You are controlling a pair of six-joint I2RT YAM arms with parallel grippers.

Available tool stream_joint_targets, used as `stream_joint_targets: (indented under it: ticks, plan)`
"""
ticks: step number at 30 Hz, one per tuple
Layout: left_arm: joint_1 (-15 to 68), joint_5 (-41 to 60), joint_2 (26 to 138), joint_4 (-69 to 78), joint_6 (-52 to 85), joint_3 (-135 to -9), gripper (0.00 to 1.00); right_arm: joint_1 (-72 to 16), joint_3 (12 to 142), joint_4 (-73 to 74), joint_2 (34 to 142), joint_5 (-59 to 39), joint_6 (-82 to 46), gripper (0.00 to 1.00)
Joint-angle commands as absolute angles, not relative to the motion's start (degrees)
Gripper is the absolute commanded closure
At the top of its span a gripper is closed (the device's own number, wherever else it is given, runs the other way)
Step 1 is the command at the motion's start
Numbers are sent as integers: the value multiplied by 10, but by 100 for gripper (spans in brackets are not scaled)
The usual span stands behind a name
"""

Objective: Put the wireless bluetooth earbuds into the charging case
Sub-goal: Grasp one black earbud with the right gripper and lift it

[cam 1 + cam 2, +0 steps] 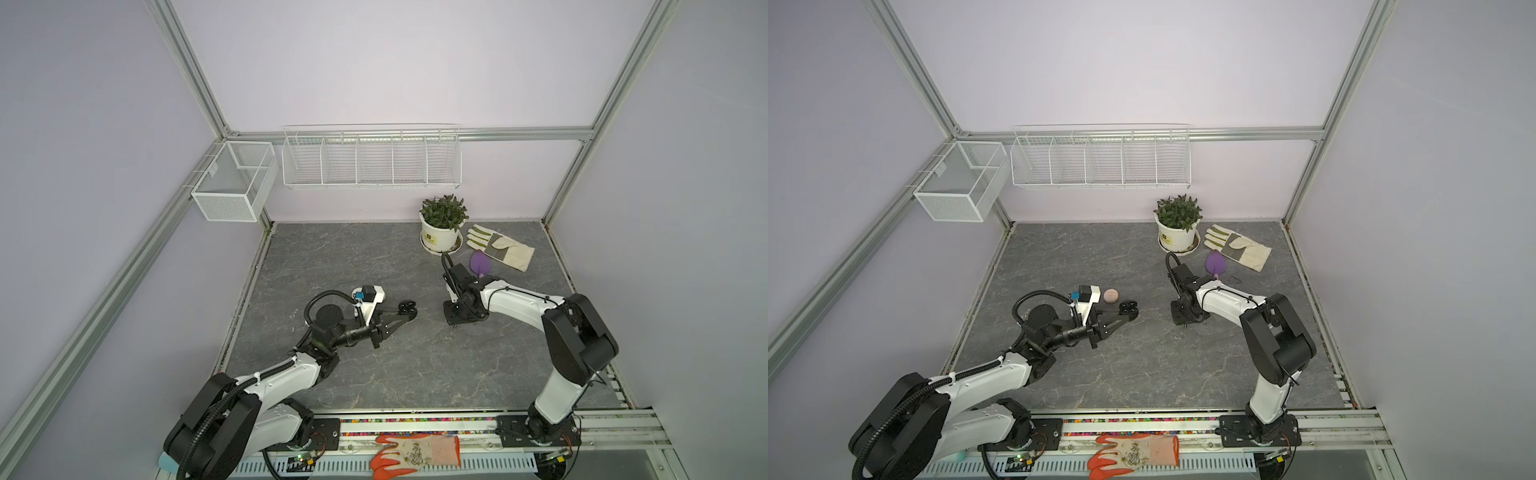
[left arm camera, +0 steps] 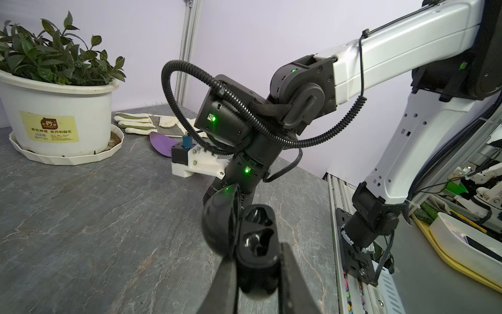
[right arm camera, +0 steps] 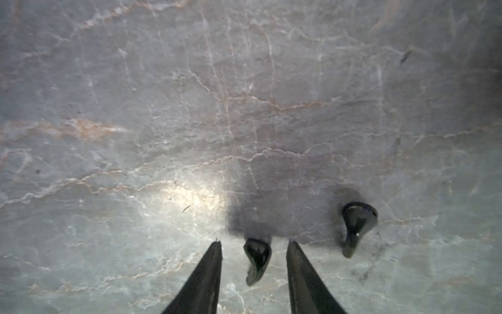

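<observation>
left gripper point(image 2: 258, 261) – clamped on open black case point(image 2: 256, 228) | right gripper point(image 3: 254, 244) – jaws apart either side of a black earbud point(image 3: 257, 258) on the table point(image 3: 135, 108) | second earbud point(image 3: 357, 223) nearby

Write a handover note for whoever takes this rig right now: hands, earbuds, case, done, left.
Left hand: shut on the black charging case; lid open, both sockets empty.
Right hand: open, low over the table, straddling one black earbud without gripping it.
Second black earbud: loose on the table beside it, outside the hand.
Done: case held open and presented.
Left: grasp each earbud and seat both in the case. No whitish earbuds in view.
</observation>
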State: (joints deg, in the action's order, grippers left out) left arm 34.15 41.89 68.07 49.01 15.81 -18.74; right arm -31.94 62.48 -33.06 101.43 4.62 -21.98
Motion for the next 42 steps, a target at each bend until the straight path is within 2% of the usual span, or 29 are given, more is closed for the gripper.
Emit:
stream_joint_targets:
  ticks: [1,19,42]
  plan:
    - [343,423,685,500,158,-198,100,-317,634,-343,1024,43,-232,59]
    - [343,412,671,481,149,-196,100,-323,638,-351,1050,50,-232,74]
    - [343,363,639,456,153,-183,100,-347,664,-365,1046,63,-234,79]
